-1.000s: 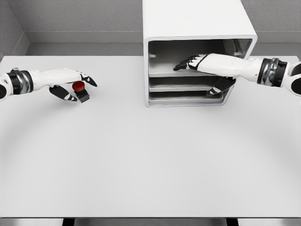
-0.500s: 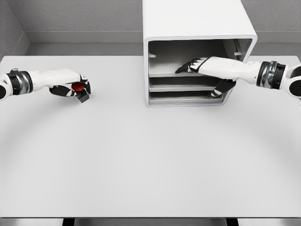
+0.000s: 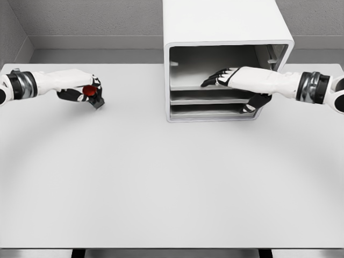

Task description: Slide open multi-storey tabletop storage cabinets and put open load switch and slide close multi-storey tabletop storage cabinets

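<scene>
Holding: my left hand (image 3: 80,90) has its fingers curled around the one load switch (image 3: 92,95), a small dark block with a round red button, just above the table (image 3: 172,188) at its far left.
Reaching: my right hand (image 3: 236,79) lies flat, fingers extended and gripping nothing, inside the top bay of the single storage cabinet (image 3: 226,32).
Cabinet: one smooth white box with rounded corners, three stacked levels, front open.
Table: one, plain, matte, pale grey.
</scene>
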Tool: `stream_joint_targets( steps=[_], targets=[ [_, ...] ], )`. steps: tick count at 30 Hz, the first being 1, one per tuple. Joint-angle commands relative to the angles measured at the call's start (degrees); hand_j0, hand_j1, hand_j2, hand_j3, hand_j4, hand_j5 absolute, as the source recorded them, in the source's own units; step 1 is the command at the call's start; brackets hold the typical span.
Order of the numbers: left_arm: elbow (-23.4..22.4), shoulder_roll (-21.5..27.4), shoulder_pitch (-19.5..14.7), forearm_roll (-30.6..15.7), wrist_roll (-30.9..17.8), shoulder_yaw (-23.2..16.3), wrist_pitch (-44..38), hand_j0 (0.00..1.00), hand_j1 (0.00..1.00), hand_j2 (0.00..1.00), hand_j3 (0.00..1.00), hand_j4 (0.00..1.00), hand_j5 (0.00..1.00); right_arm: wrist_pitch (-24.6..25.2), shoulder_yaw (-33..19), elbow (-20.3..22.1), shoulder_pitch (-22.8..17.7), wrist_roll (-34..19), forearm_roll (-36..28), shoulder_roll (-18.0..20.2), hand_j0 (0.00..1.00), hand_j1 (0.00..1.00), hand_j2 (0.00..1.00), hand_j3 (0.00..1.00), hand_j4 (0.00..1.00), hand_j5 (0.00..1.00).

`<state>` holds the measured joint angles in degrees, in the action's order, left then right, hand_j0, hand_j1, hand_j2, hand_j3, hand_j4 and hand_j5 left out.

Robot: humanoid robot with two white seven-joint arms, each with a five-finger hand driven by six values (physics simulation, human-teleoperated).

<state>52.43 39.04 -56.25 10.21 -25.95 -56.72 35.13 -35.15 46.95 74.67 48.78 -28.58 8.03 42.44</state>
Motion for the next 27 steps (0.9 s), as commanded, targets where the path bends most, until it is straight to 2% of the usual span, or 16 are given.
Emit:
stream_joint_targets(
  steps=[1,10,15,21,27],
  targets=[
    [2.32,0.42,0.0,-0.54,-0.06,0.12,-0.13,0.34,0.34,0.34,0.34,0.34,0.34,0.15,-0.2,1.97,-0.26,0.19,-0.47,1.51,1.0,1.0,1.0,1.0,1.0,1.0],
    [11.72,5.26,0.18,-1.42,-0.06,0.03,-0.13,0.36,0.36,0.36,0.36,0.36,0.36,0.15,-1.51,5.49,-2.64,0.54,-0.56,3.53,1.0,1.0,1.0,1.0,1.0,1.0],
    [16.91,7.72,0.35,-2.47,-0.06,-0.05,-0.13,0.36,0.36,0.36,0.36,0.36,0.36,0.15,-2.22,10.14,-4.39,0.54,-0.56,5.55,1.0,1.0,1.0,1.0,1.0,1.0],
    [25.61,12.46,0.44,-5.2,-0.06,-1.55,-0.13,0.36,0.36,0.36,0.36,0.36,0.36,0.15,-4.24,15.86,-6.5,0.54,-0.56,8.01,1.0,1.0,1.0,1.0,1.0,1.0],
    [30.27,14.57,0.53,-6.6,-0.06,-1.63,-0.13,0.36,0.36,0.36,0.36,0.36,0.36,0.15,-4.77,17.35,-8.35,0.63,-0.65,8.8,1.0,1.0,1.0,1.0,1.0,1.0]
  ],
)
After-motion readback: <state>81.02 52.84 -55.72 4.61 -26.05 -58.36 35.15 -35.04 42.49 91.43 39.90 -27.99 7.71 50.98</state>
